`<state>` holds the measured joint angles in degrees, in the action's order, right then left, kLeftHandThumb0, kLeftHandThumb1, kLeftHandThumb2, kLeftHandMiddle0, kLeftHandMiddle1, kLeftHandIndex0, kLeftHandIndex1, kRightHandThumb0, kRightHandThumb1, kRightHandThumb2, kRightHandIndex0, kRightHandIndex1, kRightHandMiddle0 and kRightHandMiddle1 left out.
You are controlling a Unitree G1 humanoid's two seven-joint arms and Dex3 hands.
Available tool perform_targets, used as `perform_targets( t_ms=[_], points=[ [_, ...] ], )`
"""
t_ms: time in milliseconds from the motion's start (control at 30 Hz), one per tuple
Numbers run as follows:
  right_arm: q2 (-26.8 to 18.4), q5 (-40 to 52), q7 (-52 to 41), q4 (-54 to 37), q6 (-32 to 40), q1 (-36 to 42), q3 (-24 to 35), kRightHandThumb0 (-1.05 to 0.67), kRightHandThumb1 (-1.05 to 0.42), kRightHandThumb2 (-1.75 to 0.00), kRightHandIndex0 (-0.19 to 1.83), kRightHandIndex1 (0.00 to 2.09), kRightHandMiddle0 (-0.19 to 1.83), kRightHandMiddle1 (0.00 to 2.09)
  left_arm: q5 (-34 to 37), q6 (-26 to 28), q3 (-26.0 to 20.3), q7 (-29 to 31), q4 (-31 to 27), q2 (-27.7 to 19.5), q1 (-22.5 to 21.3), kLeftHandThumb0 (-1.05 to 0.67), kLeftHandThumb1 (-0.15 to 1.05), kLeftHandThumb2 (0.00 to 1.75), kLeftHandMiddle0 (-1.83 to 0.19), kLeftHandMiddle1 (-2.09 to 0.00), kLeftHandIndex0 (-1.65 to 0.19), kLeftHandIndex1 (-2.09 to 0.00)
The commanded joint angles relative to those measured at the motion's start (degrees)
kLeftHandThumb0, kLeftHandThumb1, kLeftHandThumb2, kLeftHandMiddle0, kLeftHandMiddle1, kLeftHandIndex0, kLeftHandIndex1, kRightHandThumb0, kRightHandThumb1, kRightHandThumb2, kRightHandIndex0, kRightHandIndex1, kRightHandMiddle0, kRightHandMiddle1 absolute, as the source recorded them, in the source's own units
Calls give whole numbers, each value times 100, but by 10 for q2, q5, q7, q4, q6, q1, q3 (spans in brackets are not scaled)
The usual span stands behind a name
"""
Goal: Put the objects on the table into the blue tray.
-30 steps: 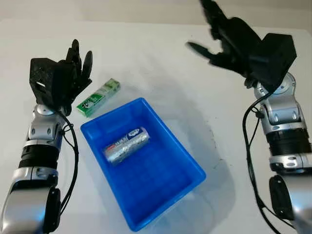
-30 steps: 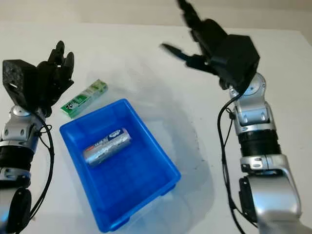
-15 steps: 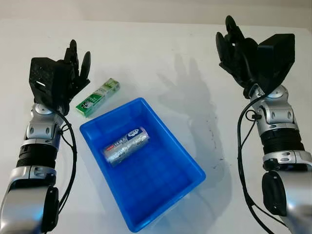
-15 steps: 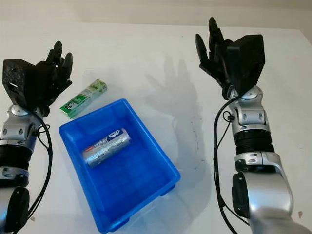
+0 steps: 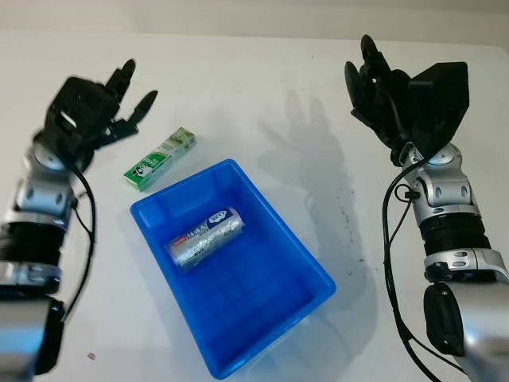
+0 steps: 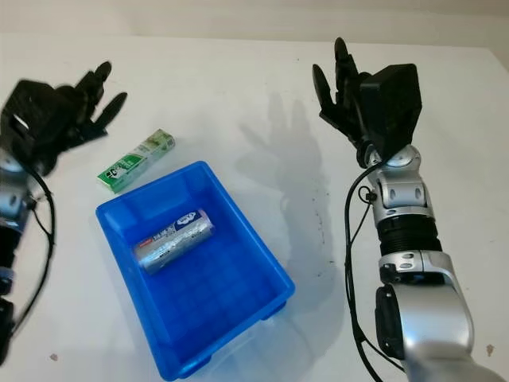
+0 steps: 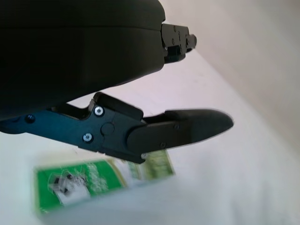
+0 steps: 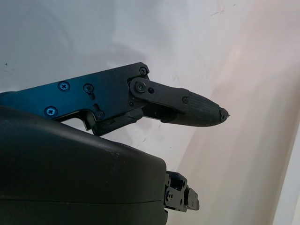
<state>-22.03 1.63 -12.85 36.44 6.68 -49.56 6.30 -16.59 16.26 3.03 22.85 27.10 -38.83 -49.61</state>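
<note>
A blue tray (image 5: 262,318) sits a little below the middle of the white table (image 5: 238,87), turned so its long side runs from about ten o'clock to four o'clock. Inside it, toward its ten o'clock end, lies a silver can (image 5: 204,237) on its side, touching the tray floor. Just outside the tray, off its ten o'clock corner, a green packet (image 5: 159,159) lies flat on the table, near the rim but apart from it. The left hand (image 5: 99,111) is at about ten o'clock in the head views, above the table and just beside the packet's far end; it is wide and holds nothing, with fingers (image 5: 137,103) pointing past the packet without touching it. In the left wrist view the same packet (image 7: 89,183) shows beneath one black finger (image 7: 187,129), with a gap between them. The right hand (image 5: 382,91) is raised at about two o'clock, well apart from the tray and the packet; it too is wide and holds nothing, and it casts a shadow (image 5: 306,135) on the table beside it. The right wrist view shows a finger (image 8: 187,108) of that hand stretched out over bare table.
</note>
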Motion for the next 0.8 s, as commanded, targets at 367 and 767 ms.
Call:
perform_targets(
  t_ms=[367, 767],
  points=[
    [6, -3, -1, -21, 14, 5, -9, -65, -105, -62, -19, 0, -19, 0, -123, 127, 122, 149, 24, -49, -115, -77, 105, 13, 0, -74, 12, -101],
    [6, -2, -2, -26, 19, 6, -7, -64, -105, -63, -19, 0, -19, 0, -203, 103, 208, 206, 100, -29, -143, -94, 105, 17, 19, -192, 19, -184]
  ],
)
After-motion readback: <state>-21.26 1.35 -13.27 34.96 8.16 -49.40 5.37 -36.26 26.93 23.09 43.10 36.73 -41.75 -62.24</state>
